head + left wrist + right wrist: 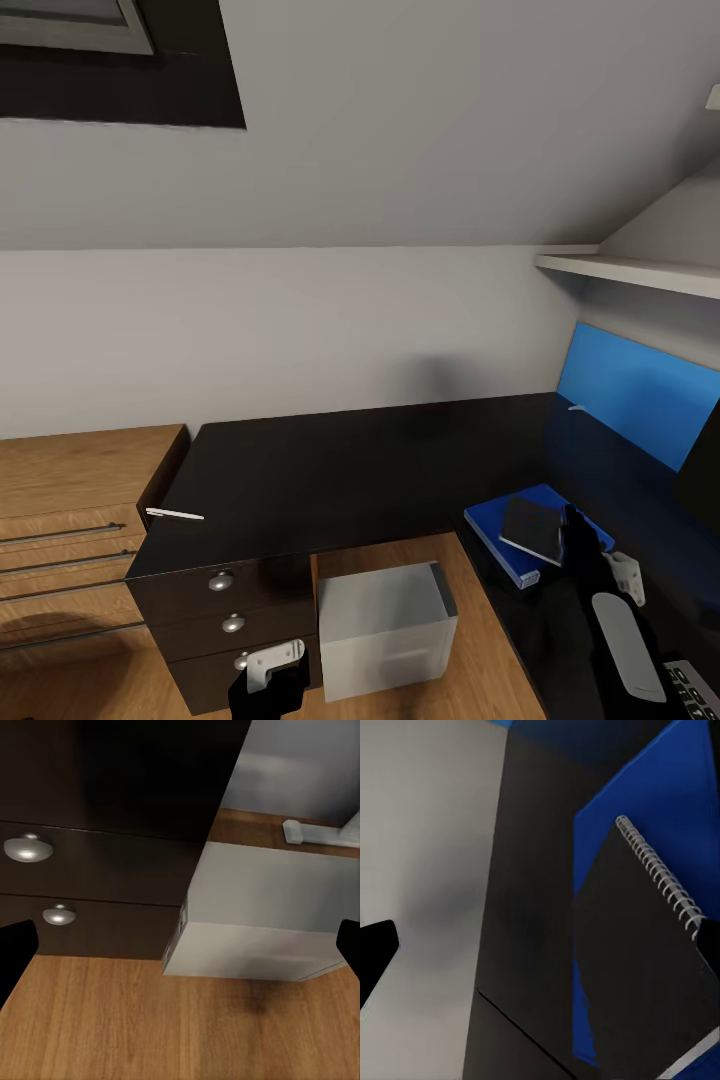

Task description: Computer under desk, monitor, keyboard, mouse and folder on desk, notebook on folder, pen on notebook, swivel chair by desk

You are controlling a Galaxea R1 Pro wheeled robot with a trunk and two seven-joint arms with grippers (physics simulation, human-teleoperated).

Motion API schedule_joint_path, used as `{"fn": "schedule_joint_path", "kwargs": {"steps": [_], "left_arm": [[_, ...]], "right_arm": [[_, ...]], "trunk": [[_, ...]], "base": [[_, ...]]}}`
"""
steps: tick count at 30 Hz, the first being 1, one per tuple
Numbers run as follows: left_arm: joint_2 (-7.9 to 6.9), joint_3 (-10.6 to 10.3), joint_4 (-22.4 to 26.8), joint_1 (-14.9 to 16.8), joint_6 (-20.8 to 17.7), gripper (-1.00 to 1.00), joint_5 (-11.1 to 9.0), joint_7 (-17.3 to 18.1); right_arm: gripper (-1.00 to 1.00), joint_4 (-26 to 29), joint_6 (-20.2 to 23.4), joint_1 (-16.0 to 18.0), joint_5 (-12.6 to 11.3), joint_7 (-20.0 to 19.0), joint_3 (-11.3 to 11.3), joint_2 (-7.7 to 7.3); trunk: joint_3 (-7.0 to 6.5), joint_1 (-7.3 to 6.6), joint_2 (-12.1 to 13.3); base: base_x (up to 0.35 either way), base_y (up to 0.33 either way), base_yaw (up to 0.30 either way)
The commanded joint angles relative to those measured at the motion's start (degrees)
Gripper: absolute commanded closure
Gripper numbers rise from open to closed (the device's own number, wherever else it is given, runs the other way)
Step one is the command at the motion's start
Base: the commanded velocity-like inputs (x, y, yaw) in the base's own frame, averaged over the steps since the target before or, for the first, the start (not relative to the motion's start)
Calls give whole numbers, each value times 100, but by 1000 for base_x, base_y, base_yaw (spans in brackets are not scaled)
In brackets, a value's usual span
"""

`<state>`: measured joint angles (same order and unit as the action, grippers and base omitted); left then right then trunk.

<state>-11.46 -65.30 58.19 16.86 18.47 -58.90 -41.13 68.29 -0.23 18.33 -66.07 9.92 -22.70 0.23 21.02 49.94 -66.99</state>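
The notebook (533, 529) lies stacked on the folder (500, 525) on the black surface (360, 470); the pen (175, 514) lies well apart at its far end. Both claws, left (268, 680) and right (590, 545), are spread and empty. Next, I judge: fetch the pen.

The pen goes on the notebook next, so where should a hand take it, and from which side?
Probably mid-shaft, from straight above. The pen lies flat near the desk's left end, apart from the notebook on the folder. Fingers should close across its thin width.
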Motion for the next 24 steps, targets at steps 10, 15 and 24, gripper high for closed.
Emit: {"fn": "schedule_joint_path", "kwargs": {"steps": [10,15,24], "left_arm": [[-5,-27,8,11,34,-100,-42,-24],[-5,-27,8,11,34,-100,-42,-23],[-5,-27,8,11,34,-100,-42,-21]], "right_arm": [[-100,109,-28,4,-71,5,-23,-14],[-100,162,-23,4,-87,4,-24,-10],[-100,357,-3,4,-111,17,-15,45]], "trunk": [[7,0,-5],[7,0,-5],[-13,0,-5]], "base": [[0,0,0],[0,0,0],[0,0,100]]}}
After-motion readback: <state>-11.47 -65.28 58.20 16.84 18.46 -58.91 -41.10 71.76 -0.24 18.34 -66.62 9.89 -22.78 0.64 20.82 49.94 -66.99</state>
